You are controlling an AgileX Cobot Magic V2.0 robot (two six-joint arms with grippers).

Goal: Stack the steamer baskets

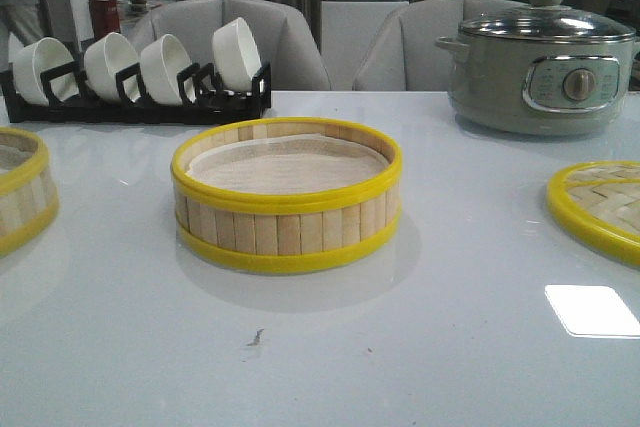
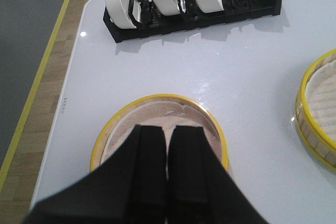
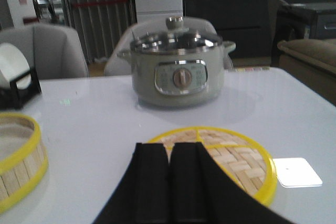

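Nothing stacked yet: one basket (image 1: pixel 286 197) mid-frame on desk (image 1: pixel 450 347), 2nd basket (image 1: pixel 20 192) at left edge. Left hand (image 2: pixel 168 145) closed & empty above it; right hand (image 3: pixel 185 163) closed, empty. Next: open left, grip rim.

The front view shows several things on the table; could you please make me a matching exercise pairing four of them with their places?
Things:
1. steamer basket
2. bowl rack
3. pot
4. lid

Places:
A. far right of the table
B. near right edge, partly cut off
C. middle of the table
D. far left of the table

Pairs: 1-C, 2-D, 3-A, 4-B
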